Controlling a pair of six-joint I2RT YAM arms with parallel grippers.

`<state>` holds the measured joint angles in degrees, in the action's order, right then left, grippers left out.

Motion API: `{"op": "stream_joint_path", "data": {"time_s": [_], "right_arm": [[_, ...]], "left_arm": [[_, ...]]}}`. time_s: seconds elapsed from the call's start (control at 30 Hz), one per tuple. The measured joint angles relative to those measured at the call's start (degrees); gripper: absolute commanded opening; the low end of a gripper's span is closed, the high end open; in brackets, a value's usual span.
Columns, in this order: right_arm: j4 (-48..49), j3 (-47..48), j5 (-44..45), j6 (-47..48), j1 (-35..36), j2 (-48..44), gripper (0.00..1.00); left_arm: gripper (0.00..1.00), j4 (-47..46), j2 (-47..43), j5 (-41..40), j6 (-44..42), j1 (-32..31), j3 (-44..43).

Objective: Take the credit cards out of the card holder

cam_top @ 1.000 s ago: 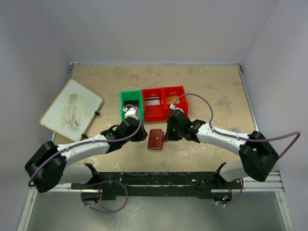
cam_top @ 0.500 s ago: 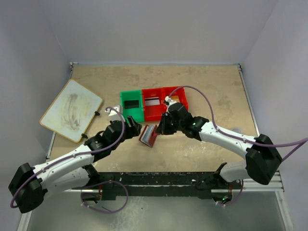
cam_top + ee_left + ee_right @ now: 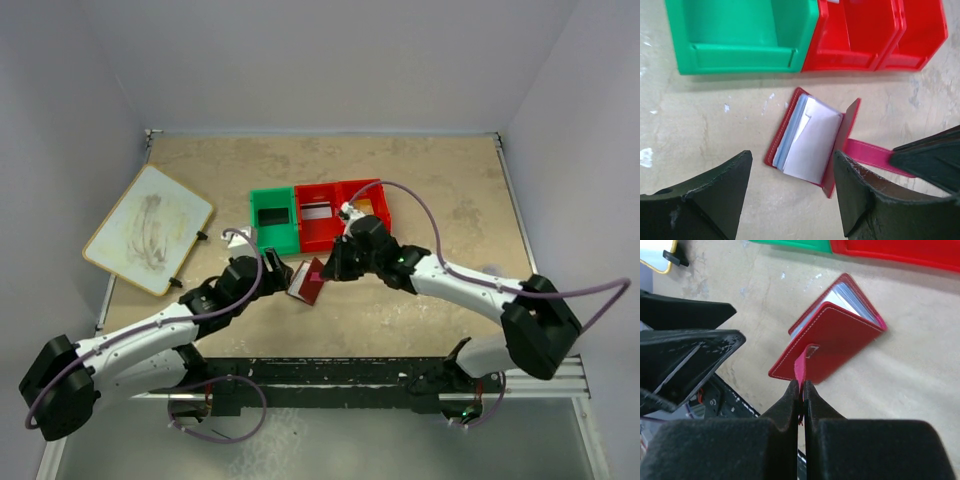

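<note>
The dark-red card holder (image 3: pixel 307 282) lies half open on the table in front of the bin tray. Its pale blue-clear sleeves (image 3: pixel 807 137) fan out, and no card shows in them. My right gripper (image 3: pixel 801 387) is shut on the holder's pink-red tab (image 3: pixel 801 371) and holds the cover (image 3: pixel 840 337) up. My left gripper (image 3: pixel 792 162) hovers open just near-left of the holder, holding nothing. A black card (image 3: pixel 272 215) lies in the green compartment and a silver-grey one (image 3: pixel 318 212) in the middle red one. A gold-brown one (image 3: pixel 360 207) peeks out beside my right arm.
The green-and-red bin tray (image 3: pixel 254 228) stands just beyond the holder, and its front walls (image 3: pixel 740 57) fill the top of the left wrist view. A large white board (image 3: pixel 148 228) lies at the far left. Walls close off the table's back and sides.
My left gripper opened wider and rose a little near the holder. My right gripper pulled the tab up and left, tilting the holder open.
</note>
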<state>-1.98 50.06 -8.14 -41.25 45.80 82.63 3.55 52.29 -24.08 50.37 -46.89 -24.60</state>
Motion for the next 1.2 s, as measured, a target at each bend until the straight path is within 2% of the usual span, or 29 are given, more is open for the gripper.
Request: {"op": "stream_joint_path", "data": {"time_s": [0.17, 0.23, 0.33, 0.57, 0.87, 1.03, 1.2], "right_arm": [[7.1, -12.2, -5.0, -3.3, -6.4, -8.4, 0.0], [8.6, -16.6, -6.2, -4.2, -9.5, -8.9, 0.0], [8.4, -19.4, -6.9, -4.6, -10.5, -7.9, 0.0], [7.5, -19.1, -4.8, -4.6, -10.7, -4.7, 0.0], [4.9, -18.1, -0.3, -4.9, -10.9, -1.6, 0.0], [4.6, -17.9, 0.2, -4.9, -10.9, -1.6, 0.0], [4.0, -17.5, 1.2, -4.9, -10.9, -1.6, 0.0]], "left_arm": [[0.64, -2.6, 5.6, 5.8, -1.0, 0.0, -0.1], [0.63, -2.6, 7.6, 7.6, -2.0, 0.0, -0.9], [0.63, -2.9, 10.9, 10.3, -3.8, 0.0, -3.1], [0.63, -5.3, 15.3, 15.5, -6.1, 0.0, -6.1], [0.62, -5.9, 20.3, 18.1, -6.5, 0.0, -6.5], [0.53, -7.6, 21.7, 20.6, -6.4, 0.0, -6.5], [0.49, -11.3, 27.1, 26.6, -6.5, 0.0, -8.0]]}}
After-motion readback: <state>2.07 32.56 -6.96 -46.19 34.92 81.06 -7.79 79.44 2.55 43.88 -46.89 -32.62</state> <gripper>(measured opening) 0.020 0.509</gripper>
